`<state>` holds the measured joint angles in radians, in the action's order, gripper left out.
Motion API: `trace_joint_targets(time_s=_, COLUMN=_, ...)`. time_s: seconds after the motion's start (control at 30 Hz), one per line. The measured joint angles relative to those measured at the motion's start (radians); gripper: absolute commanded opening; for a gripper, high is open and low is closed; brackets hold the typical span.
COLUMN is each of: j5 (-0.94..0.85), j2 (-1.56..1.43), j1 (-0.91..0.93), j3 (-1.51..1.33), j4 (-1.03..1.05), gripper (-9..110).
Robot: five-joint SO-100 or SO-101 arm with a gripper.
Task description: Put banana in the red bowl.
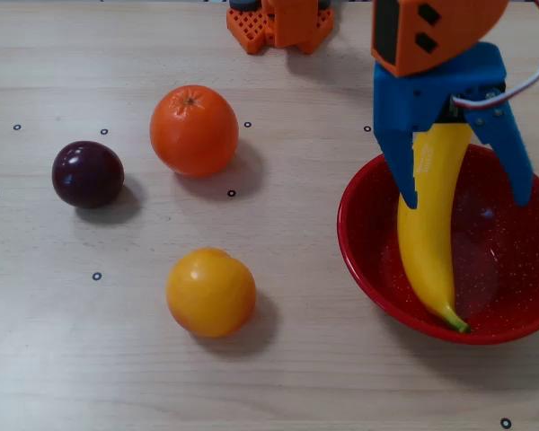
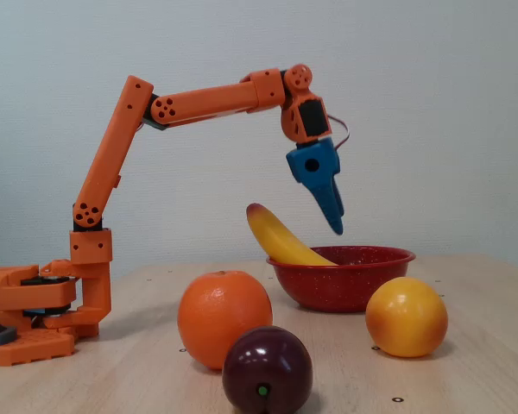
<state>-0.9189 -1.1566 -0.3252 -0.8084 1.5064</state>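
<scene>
The yellow banana [image 1: 427, 242] lies in the red speckled bowl [image 1: 503, 278] at the right of the overhead view. Its stem end rests at the near rim. In the fixed view its orange-red tip end [image 2: 281, 240] sticks up over the bowl's [image 2: 341, 285] left rim. My blue gripper [image 1: 466, 199] hangs above the bowl with its jaws spread wide and empty. In the fixed view the gripper [image 2: 335, 220] points down, clear above the banana and the bowl.
An orange [image 1: 194, 130], a dark plum [image 1: 88, 174] and a round yellow-orange fruit [image 1: 210, 292] sit on the wooden table left of the bowl. The arm's orange base [image 1: 278, 22] stands at the far edge. In the fixed view the base [image 2: 34, 310] is at the left.
</scene>
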Motion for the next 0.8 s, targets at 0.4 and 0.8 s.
trace_joint_targets(time_s=0.4, j5=0.098, j2=-0.106, j1=0.074, j3=0.003, j4=-0.011, gripper=0)
trace_joint_targets(time_s=0.8, j5=0.311, j2=-0.443, j1=0.184, j3=-0.31, j4=-0.179, gripper=0)
